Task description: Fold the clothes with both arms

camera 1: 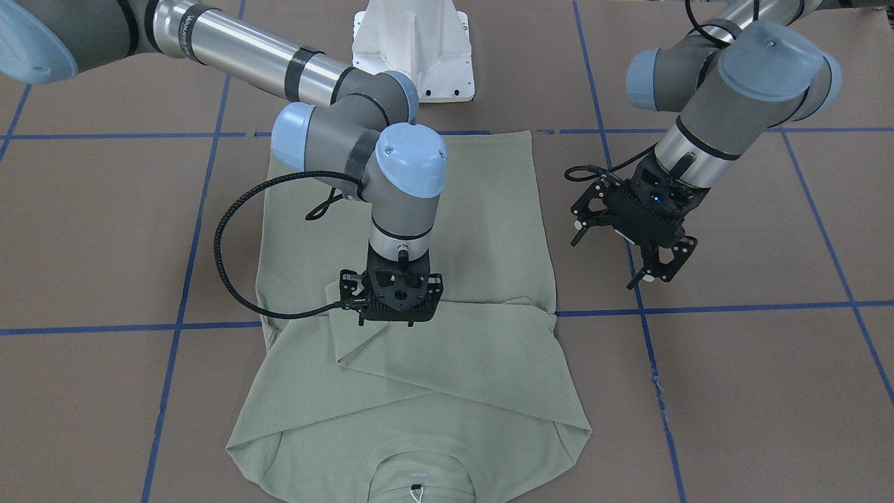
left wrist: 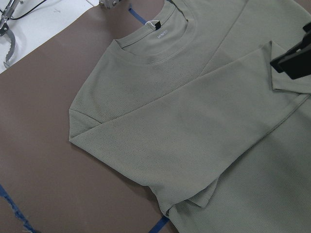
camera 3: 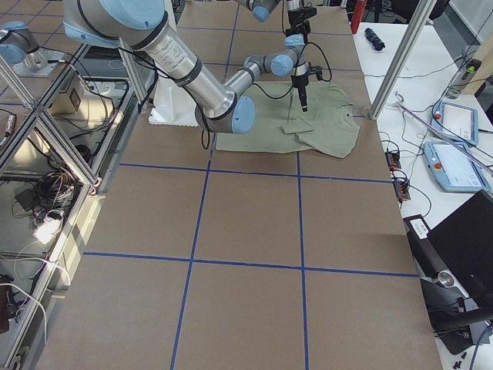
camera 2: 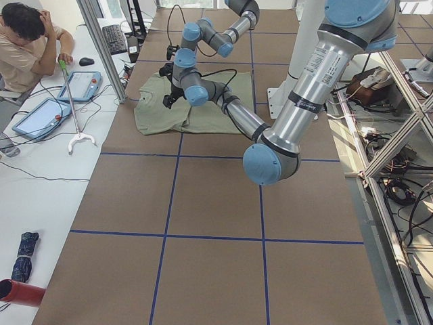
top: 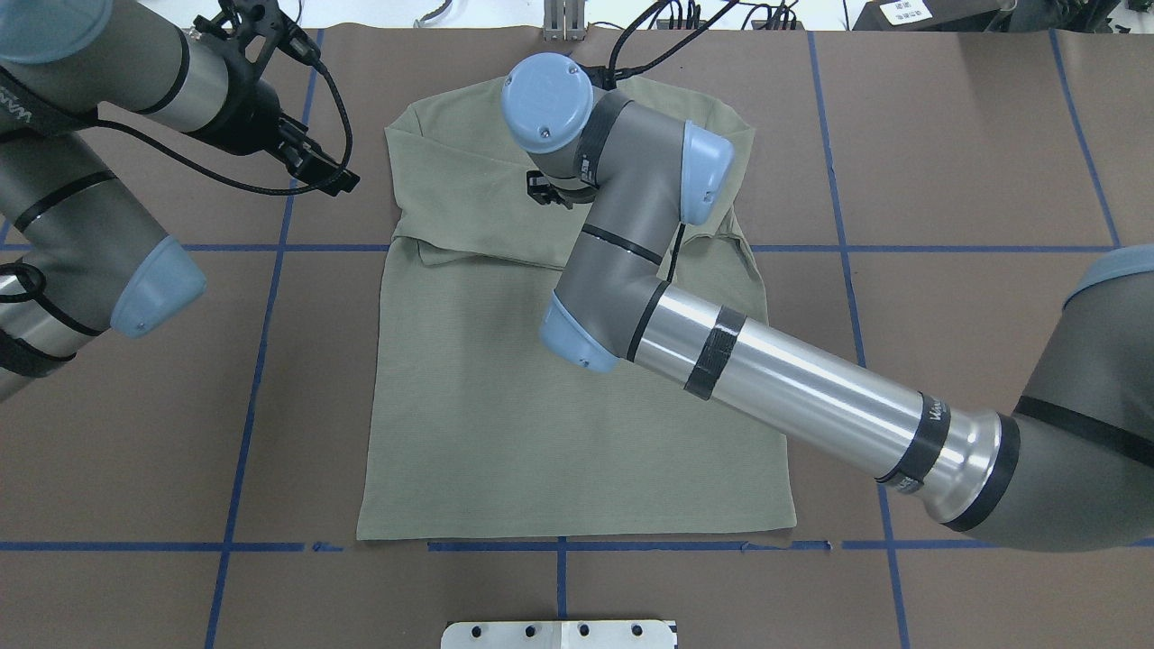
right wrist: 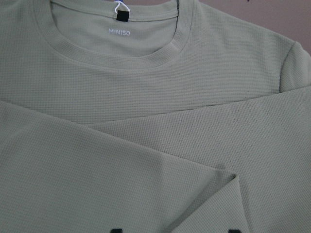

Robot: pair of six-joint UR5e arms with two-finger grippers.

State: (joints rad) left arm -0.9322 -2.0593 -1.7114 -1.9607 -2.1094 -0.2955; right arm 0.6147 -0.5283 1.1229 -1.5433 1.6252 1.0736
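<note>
The pale sage-green shirt (camera 1: 482, 223) lies flat on the brown table, neck (camera 1: 419, 475) toward the far side from the robot, hem toward it. It also shows in the overhead view (top: 505, 424). A sleeve (camera 1: 454, 349) is folded across the chest, its cuff corner visible in the right wrist view (right wrist: 235, 177). My right gripper (camera 1: 392, 316) points straight down over that cuff; its fingertips (right wrist: 115, 229) stand apart with no cloth between them. My left gripper (camera 1: 605, 263) hovers open and empty above bare table, beside the shirt's edge. The white neck tag string (left wrist: 155, 24) shows.
The white pedestal base (camera 1: 412, 49) stands behind the shirt's hem. Blue tape lines (camera 1: 698, 307) grid the brown table cover. An operator (camera 2: 27, 47) sits at a side desk with tablets (camera 2: 81, 84) beyond the table's far edge.
</note>
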